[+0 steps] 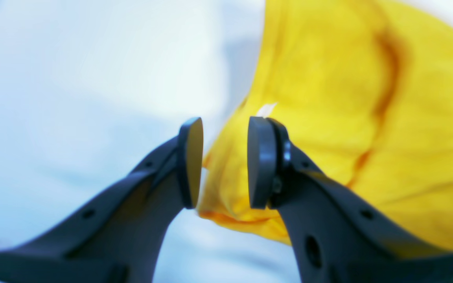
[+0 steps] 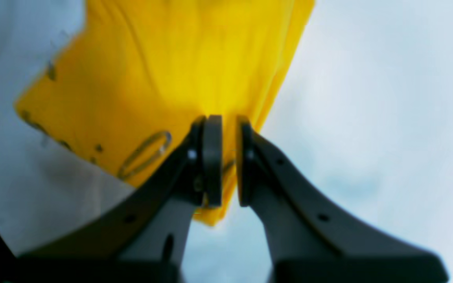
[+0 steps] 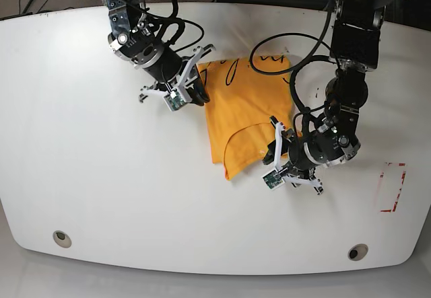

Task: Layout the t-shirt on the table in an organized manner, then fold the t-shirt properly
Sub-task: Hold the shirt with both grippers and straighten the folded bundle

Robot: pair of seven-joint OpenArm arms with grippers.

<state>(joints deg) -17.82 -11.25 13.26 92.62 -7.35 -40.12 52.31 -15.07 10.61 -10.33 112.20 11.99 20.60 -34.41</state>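
Observation:
The orange-yellow t-shirt lies near the middle of the white table, with its lower part folded over itself. My right gripper is at the shirt's left edge. In the right wrist view this gripper is nearly closed, with the yellow cloth pinched between its pads. My left gripper is at the shirt's lower right edge. In the left wrist view this gripper is partly closed, with a fold of the t-shirt lying in and beyond the gap.
Black cables loop across the shirt's top edge. Two grey grommet holes sit near the table's front edge. A red-outlined rectangle is at the right. Both arm bases stand at the far edge.

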